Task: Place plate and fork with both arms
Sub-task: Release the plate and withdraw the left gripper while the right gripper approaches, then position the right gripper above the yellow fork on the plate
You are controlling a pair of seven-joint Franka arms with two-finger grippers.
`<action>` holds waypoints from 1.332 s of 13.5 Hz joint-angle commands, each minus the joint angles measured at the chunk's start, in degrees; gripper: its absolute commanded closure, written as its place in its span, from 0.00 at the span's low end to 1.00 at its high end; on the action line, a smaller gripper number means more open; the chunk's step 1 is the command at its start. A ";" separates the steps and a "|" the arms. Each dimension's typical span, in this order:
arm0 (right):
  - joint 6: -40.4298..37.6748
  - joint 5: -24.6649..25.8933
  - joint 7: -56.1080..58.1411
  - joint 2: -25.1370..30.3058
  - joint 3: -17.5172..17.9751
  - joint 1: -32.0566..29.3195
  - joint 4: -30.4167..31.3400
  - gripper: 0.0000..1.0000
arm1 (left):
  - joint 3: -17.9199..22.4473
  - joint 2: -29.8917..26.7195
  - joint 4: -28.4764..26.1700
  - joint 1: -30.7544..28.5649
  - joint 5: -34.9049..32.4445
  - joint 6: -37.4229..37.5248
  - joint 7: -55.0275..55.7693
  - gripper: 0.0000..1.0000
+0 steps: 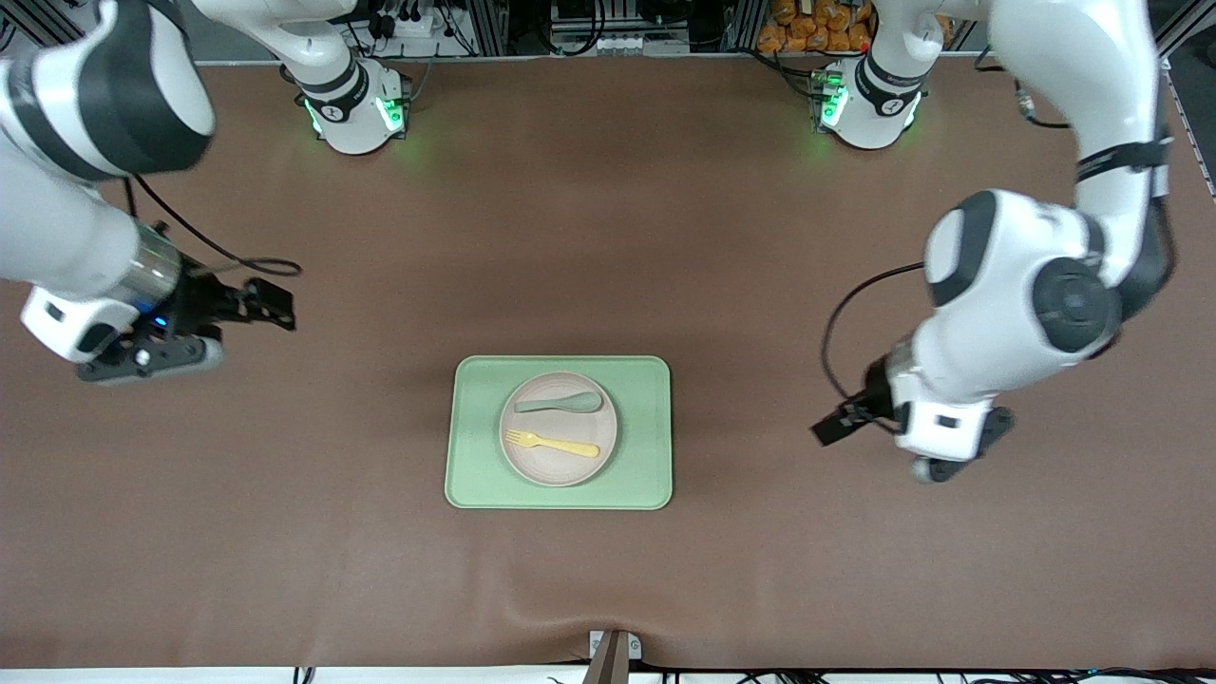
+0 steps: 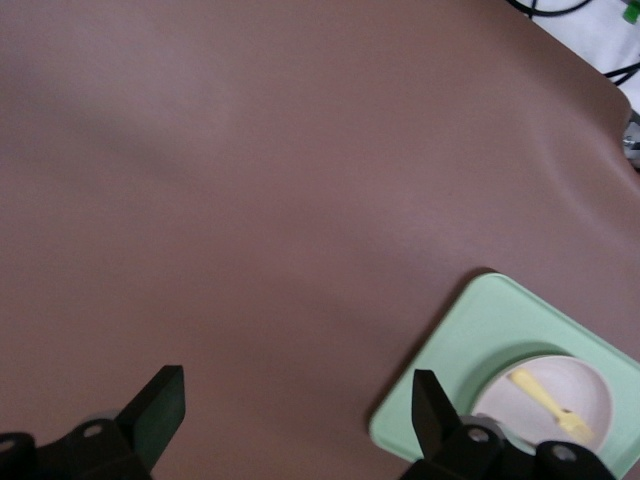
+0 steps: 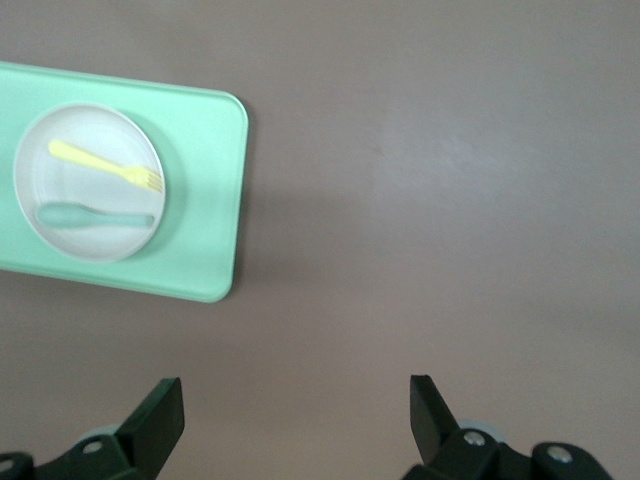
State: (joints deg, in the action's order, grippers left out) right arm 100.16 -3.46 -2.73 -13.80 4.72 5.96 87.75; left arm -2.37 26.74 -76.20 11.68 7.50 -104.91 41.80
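Front view | fork, spoon on plate, tray | left gripper, right gripper spread, empty

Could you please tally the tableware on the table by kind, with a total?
Tray: 1
Plate: 1
Fork: 1
Spoon: 1
Total: 4

Even overhead light falls on the brown table, soft shadows pooling beside the green tray and under both arms, while the wrist views look slightly blurred.
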 commanded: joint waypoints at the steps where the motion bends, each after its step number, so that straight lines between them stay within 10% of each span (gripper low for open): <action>1: 3.19 -1.20 -6.48 -5.17 -0.33 2.56 -3.11 0.00 | -0.70 -4.67 -1.41 -5.24 -1.18 6.36 -9.59 0.00; 18: 24.83 0.29 -12.83 -31.01 -0.85 17.32 -17.24 0.00 | -1.41 -16.20 -1.15 -11.16 -8.21 19.30 -38.98 0.00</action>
State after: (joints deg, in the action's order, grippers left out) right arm 125.40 -3.67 -15.81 -41.65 4.58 21.96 75.23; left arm -3.19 11.29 -76.58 0.73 0.39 -86.01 3.75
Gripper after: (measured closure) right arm 0.000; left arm 0.000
